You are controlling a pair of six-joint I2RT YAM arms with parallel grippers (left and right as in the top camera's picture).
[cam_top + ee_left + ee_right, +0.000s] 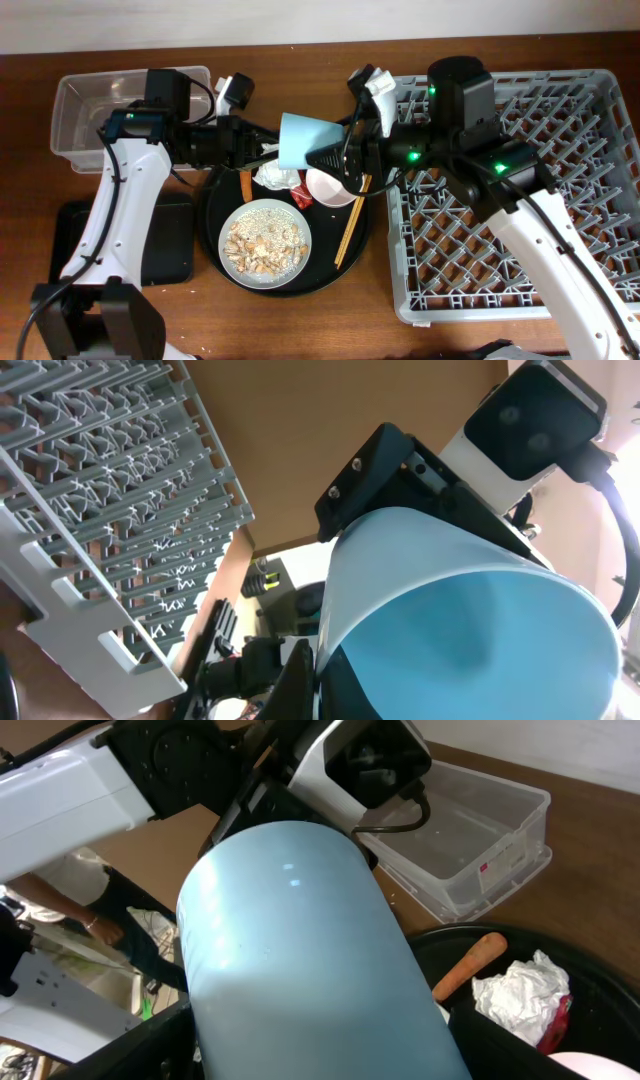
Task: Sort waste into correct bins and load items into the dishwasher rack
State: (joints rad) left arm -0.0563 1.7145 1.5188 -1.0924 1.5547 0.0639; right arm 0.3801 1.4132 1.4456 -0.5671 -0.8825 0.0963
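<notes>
Brown desk | blue cup aloft, upper centre | left pincer clamped on it | right pincer around it, grip cannot tell

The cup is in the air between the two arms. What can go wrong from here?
The small light-blue cup hangs between the left tool and the right tool; a badly timed release could drop it onto the white round bowl close by. The two arms are very close over the large round black tray and might collide.
</notes>
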